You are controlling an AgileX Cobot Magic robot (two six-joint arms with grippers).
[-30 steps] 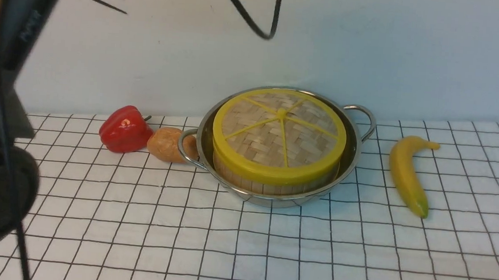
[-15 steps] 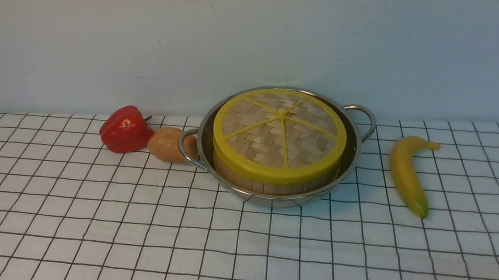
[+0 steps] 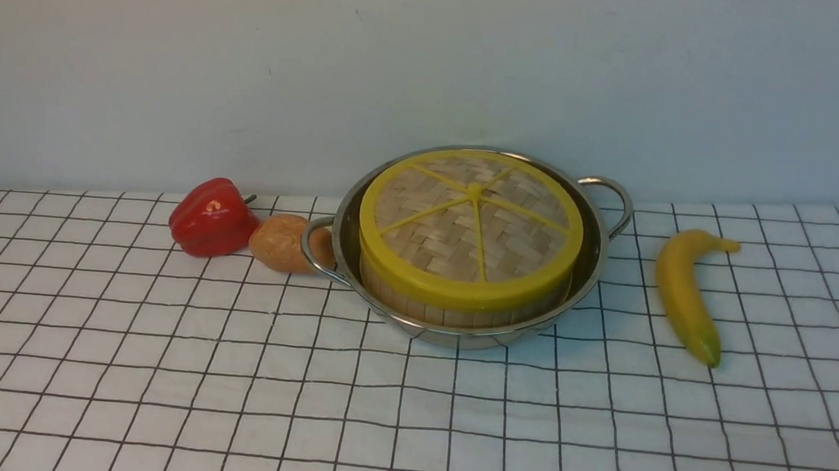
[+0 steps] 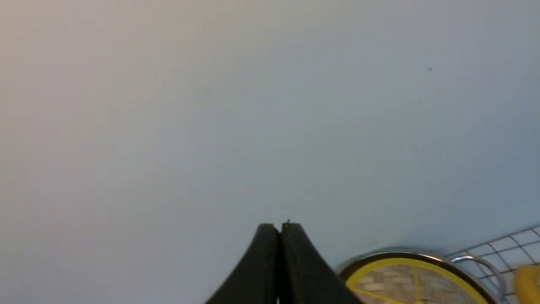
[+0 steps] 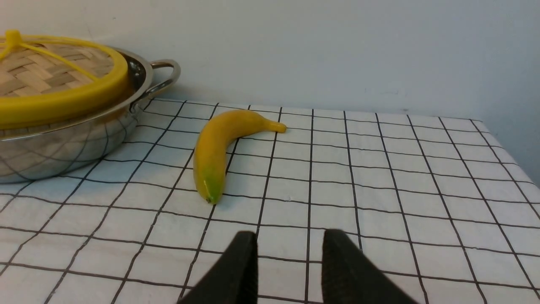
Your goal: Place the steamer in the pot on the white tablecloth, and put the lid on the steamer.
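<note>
i found the steamer (image 3: 459, 298) seated in the pot (image 3: 589, 267) on the white tablecloth (image 3: 227, 400), the lid (image 3: 471, 226) squarely on it. left gripper (image 4: 280, 228) was closed and empty, right gripper (image 5: 289, 240) parted, empty. i judged nothing left.

Staged lab-style tabletop setup, not a real kitchen: bench covered by white tablecloth (image 3: 227, 400) against a bare pale wall (image 3: 253, 65), with plastic-looking banana (image 3: 685, 290), red pepper (image 3: 211, 218) and a pot (image 3: 589, 271).
</note>
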